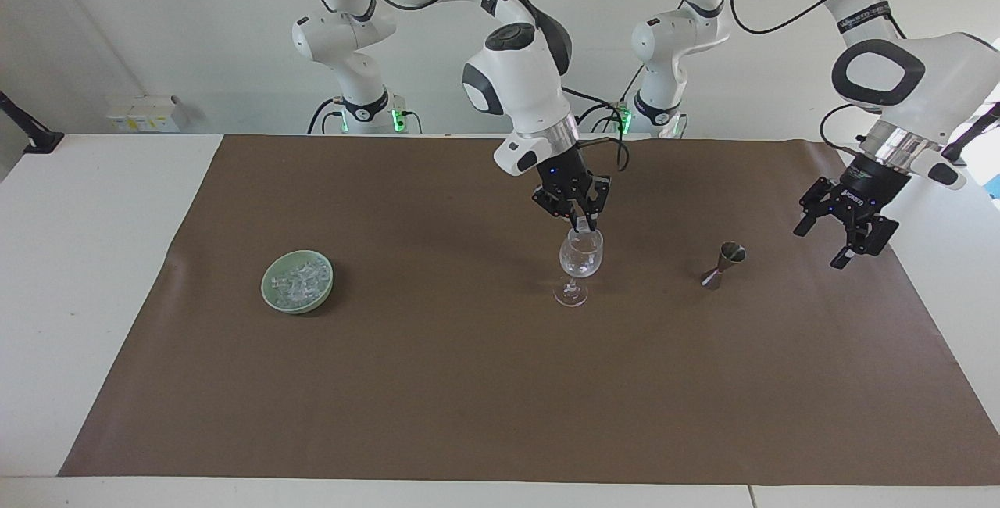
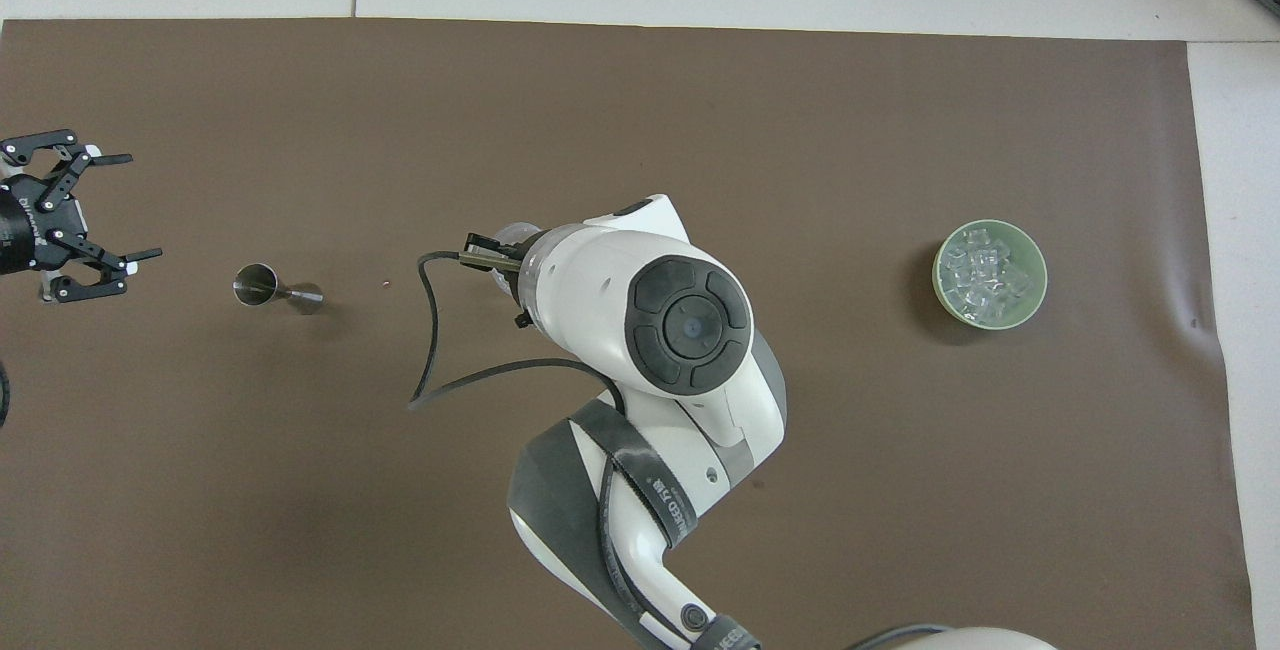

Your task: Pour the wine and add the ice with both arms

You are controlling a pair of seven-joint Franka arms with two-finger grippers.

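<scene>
- The wine glass (image 1: 580, 264) is standing upright near the middle of the brown mat (image 1: 437, 383); it serves as the reference point below.
- The right gripper (image 1: 582, 224) is hanging directly over the wine glass, its fingertips slightly apart at the rim. Something small and pale is sitting at those tips; whether it is an ice cube being held cannot be told.
- From overhead, the right arm's wrist and forearm (image 2: 650, 315) are blocking nearly all of the wine glass, leaving only a sliver of its rim (image 2: 513, 230) showing.
- The ice (image 1: 299, 280) is lying heaped in a green bowl (image 1: 269, 295), well apart from the wine glass, toward the right arm's end of the table.
- A small metal jigger (image 1: 723, 264) is standing beside the wine glass, toward the left arm's end, untouched.
- The left gripper (image 1: 840, 230) is hovering over the mat's edge, well apart from the wine glass and clear of the jigger, its fingers spread wide and gripping nothing.
- A black cable (image 2: 425, 350) is looping from the right wrist over the mat.
</scene>
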